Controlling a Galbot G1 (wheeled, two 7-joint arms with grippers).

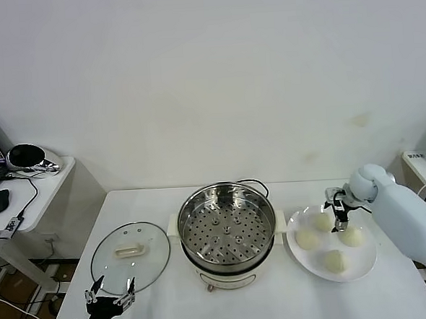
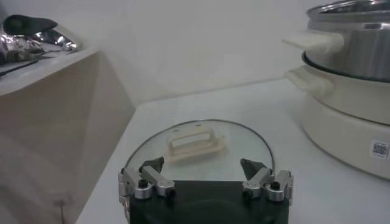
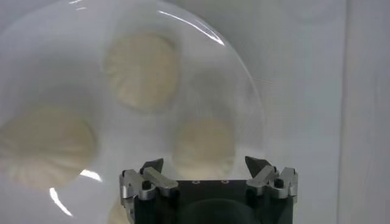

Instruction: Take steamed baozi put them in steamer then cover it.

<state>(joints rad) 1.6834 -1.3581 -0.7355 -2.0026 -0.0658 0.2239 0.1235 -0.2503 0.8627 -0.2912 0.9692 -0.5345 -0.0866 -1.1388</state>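
The steamer [image 1: 227, 231] stands open and empty at the table's middle. Four cream-white baozi lie on a white plate [image 1: 364, 263] to its right: one at the back [image 1: 323, 221], one on the left [image 1: 306, 238], one on the right [image 1: 351, 235] and one at the front [image 1: 336, 260]. My right gripper [image 1: 340, 222] hangs open just above the plate, between the buns. In the right wrist view it [image 3: 205, 165] is open over one baozi [image 3: 204, 146], touching nothing. The glass cover [image 1: 130, 256] lies flat left of the steamer. My left gripper [image 1: 111, 288] is open and empty at the cover's near edge, as the left wrist view [image 2: 202, 165] shows.
A black power cord [image 1: 254, 181] runs behind the steamer. A low side table [image 1: 28, 207] with a mouse and a dark round object stands beyond the table's left edge. The steamer's cream base and handle [image 2: 314, 41] rise close beside the cover.
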